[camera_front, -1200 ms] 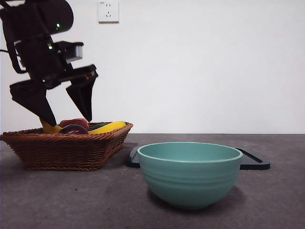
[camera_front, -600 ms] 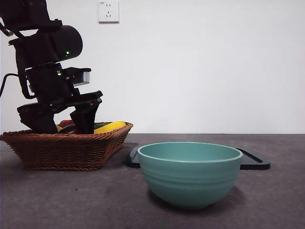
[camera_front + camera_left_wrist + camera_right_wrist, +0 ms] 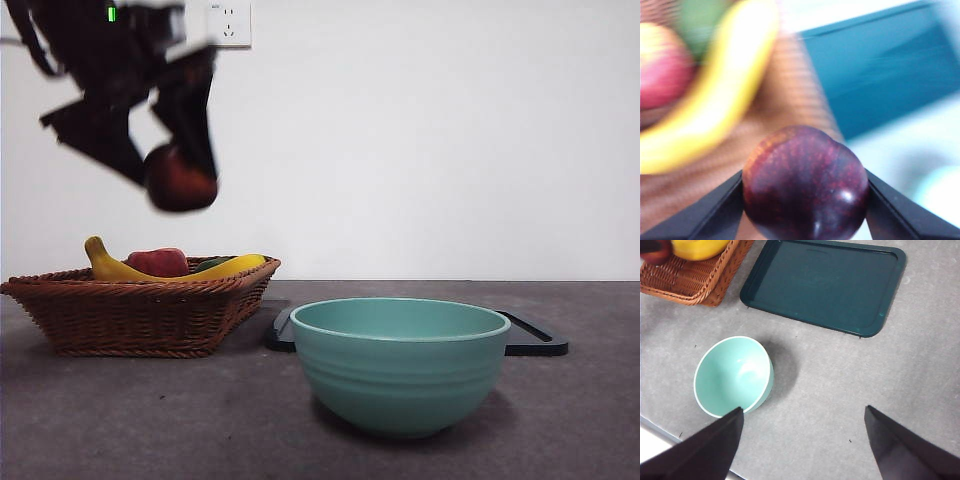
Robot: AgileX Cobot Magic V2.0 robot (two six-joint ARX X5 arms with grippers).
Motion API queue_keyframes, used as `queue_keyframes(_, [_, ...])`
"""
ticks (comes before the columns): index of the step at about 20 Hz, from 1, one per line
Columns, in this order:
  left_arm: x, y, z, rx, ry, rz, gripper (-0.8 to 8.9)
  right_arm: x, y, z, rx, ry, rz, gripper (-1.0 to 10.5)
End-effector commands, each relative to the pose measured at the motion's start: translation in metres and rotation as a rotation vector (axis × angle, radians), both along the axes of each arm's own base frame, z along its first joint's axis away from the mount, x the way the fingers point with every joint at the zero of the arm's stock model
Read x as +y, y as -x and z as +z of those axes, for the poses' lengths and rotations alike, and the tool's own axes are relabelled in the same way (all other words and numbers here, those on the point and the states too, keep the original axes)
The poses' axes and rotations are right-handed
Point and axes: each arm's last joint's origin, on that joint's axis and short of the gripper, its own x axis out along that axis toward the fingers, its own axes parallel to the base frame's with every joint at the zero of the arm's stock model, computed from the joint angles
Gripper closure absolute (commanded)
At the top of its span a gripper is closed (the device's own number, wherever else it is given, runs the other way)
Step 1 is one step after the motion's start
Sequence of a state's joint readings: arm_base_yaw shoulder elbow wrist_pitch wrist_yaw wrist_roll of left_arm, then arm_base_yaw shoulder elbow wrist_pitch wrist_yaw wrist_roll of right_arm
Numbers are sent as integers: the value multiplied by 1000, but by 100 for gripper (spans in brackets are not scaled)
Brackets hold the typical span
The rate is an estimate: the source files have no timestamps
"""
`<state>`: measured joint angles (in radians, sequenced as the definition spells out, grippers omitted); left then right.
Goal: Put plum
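- Two claws on record: the left claw (image 3: 170,165) is at work, the right claw (image 3: 802,440) waits.
- Left claw: its two black jaws are clamped on the plum (image 3: 805,182), one on each side of the fruit. In the front view the claw hangs in the air well above the basket (image 3: 140,305), clear of its rim.
- Plum (image 3: 181,180): dark maroon, glossy, held off every surface, above the basket and well apart from the bowl (image 3: 400,365).
- Right claw: jaws spread wide, nothing between them; in its wrist view it looks down on the tabletop (image 3: 840,380) near the bowl (image 3: 733,376).
- Basket: brown wicker, resting on the tabletop (image 3: 150,420) beside the bowl. It holds a banana (image 3: 225,266), a red fruit (image 3: 157,262) and a green item (image 3: 700,20) that is too blurred to identify.
- Bowl: teal, upright, nothing inside it in the right wrist view.
- Tray (image 3: 822,285): dark, flat on the tabletop behind the bowl, just beside the basket; its surface is bare.
- Wall socket (image 3: 228,22): white, on the wall high above the basket.
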<state>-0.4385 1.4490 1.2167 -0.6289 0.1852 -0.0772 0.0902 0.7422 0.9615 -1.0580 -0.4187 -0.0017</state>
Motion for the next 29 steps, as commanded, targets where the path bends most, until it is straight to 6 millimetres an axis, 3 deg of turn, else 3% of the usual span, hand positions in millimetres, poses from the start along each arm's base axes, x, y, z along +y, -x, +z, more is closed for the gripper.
queue_keyframes(1, [-18, 23, 23, -37, 69, -77, 537, 0, -1, 6, -27, 3, 9, 560])
queue_keyframes(3, [-43, 45, 28, -49, 83, -190, 537, 0, -1, 6, -27, 3, 9, 560])
queue_keyframes(6, [-80, 66, 17, -13, 63, -331, 537, 0, -1, 6, -27, 3, 9, 560])
queue_keyframes(13, [-131, 68, -37, 91, -45, -464, 537, 0, -2, 6, -28, 3, 9, 560])
queue_keyframes(21, [-159, 59, -88, 97, -181, -490, 537, 0, -2, 6, -28, 3, 9, 560])
queue_keyframes(29, [-169, 61, -107, 107, -212, -531, 534, 0, -2, 6, -31, 3, 8, 560])
